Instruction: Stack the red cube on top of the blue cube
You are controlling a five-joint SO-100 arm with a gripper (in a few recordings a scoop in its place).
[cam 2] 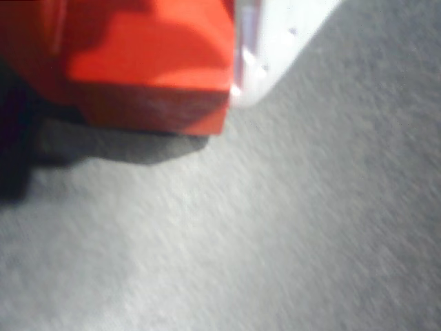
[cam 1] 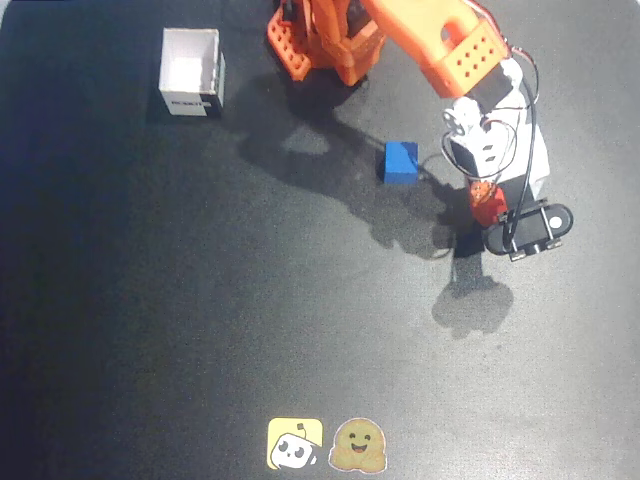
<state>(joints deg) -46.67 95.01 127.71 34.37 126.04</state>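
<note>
The red cube [cam 1: 487, 207] sits at the right of the black mat, between the fingers of my gripper [cam 1: 489, 200], which is shut on it. In the wrist view the red cube [cam 2: 148, 69] is close up at the top left. A white finger [cam 2: 275, 48] presses its right side and an orange part is against its left. A shadow lies just under it, so whether it rests on the mat or hangs slightly above I cannot tell. The blue cube [cam 1: 401, 162] stands alone on the mat, to the left of the gripper and slightly farther back.
A white open box [cam 1: 192, 72] stands at the back left. The arm's orange base [cam 1: 320, 40] is at the back centre. Two stickers [cam 1: 327, 444] lie near the front edge. Black mat [cam 1: 200, 300] stretches wide across the left and front.
</note>
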